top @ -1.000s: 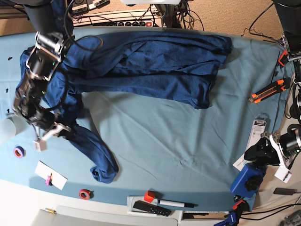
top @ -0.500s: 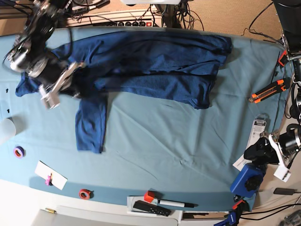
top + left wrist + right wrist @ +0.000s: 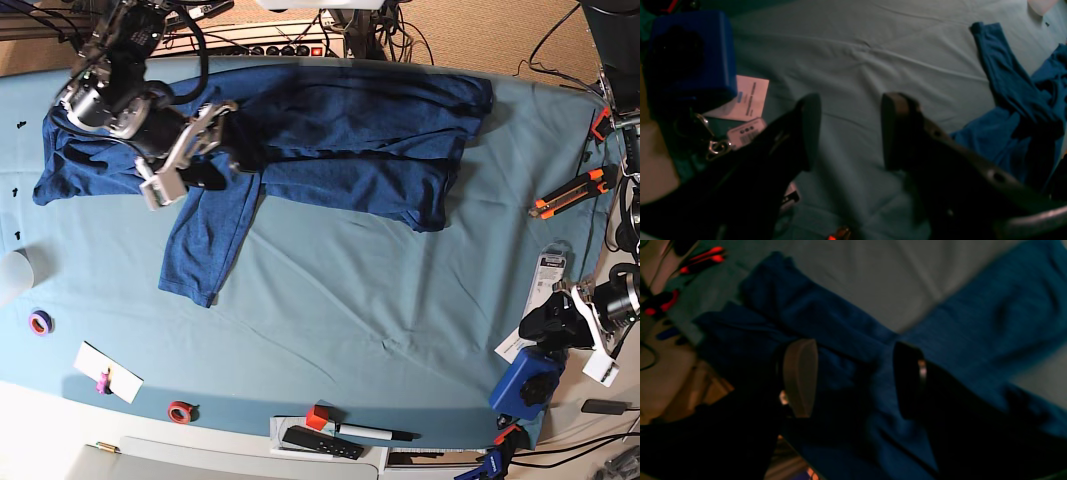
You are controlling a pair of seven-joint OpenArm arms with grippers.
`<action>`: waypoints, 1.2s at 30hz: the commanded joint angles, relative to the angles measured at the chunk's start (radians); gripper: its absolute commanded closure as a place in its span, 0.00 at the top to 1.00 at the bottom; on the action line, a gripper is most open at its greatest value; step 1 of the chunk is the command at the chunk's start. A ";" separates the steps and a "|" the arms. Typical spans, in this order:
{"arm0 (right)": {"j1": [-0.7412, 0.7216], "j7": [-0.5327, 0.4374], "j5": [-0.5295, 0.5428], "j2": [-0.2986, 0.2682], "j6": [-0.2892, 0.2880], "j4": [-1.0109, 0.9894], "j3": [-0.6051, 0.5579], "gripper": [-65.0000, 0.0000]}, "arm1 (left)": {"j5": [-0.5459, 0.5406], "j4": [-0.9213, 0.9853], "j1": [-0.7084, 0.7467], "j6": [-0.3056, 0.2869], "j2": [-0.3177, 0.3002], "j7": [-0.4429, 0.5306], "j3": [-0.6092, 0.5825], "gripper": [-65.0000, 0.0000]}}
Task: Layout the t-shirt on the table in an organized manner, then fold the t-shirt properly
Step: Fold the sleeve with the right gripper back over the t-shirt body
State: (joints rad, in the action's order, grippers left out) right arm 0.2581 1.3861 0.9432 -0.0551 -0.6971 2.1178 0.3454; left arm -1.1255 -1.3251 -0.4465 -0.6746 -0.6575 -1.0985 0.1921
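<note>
The dark navy t-shirt (image 3: 340, 130) lies spread along the far side of the table (image 3: 380, 290), one sleeve (image 3: 205, 240) pointing toward the front edge. My right gripper (image 3: 192, 150) hovers over the shirt where that sleeve joins the body. In the right wrist view its jaws stand wide apart, right gripper (image 3: 853, 380) open above the navy t-shirt (image 3: 826, 320), nothing between the fingers. My left gripper (image 3: 560, 322) rests at the table's right edge. The left wrist view shows the left gripper (image 3: 848, 130) open over bare teal table (image 3: 873, 50), the t-shirt (image 3: 1007, 86) far off.
An orange cutter (image 3: 572, 193) lies at the right edge. A blue box (image 3: 525, 380) and paper tags (image 3: 743, 100) sit by the left gripper. Along the front are a red tape roll (image 3: 180, 411), a purple tape roll (image 3: 40, 322), a white card (image 3: 108, 372), a black remote (image 3: 322, 442) and a red cube (image 3: 318, 417).
The right gripper swung from the left front up and then right over the shirt, and its jaws opened. The sleeve it carried now lies flat, pointing frontward. The left arm stayed put.
</note>
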 commanded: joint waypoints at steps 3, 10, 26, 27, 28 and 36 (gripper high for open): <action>-0.026 -0.098 0.010 -0.006 -0.001 0.014 -0.041 0.54 | -0.018 -0.014 -0.027 -0.003 -0.022 0.023 0.010 0.46; -0.167 -0.348 -0.427 -0.006 0.226 -0.037 -0.006 0.54 | -0.018 -0.014 -0.027 -0.003 -0.022 0.023 0.010 0.46; -0.589 -0.502 -0.511 -0.010 0.210 -0.909 0.328 0.54 | -0.018 -0.014 -0.027 -0.003 -0.022 0.023 0.010 0.46; -0.607 -0.503 -0.523 -0.012 0.217 -0.939 0.333 0.54 | -0.019 -0.014 -0.027 -0.003 -0.022 0.023 0.010 0.46; -0.623 -0.504 -0.534 -0.016 0.224 -0.973 0.331 0.54 | -0.019 -0.014 -0.027 -0.003 -0.021 0.023 0.010 0.46; -0.715 -0.561 -0.565 -0.025 0.195 -1.296 0.315 0.34 | -0.019 -0.014 -0.027 -0.003 -0.021 0.026 0.010 0.46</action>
State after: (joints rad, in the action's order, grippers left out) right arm -0.4576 0.7574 0.4023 -0.0864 -0.5262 0.8295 0.6655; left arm -1.1252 -1.3247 -0.4465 -0.6746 -0.6575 -1.0981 0.1921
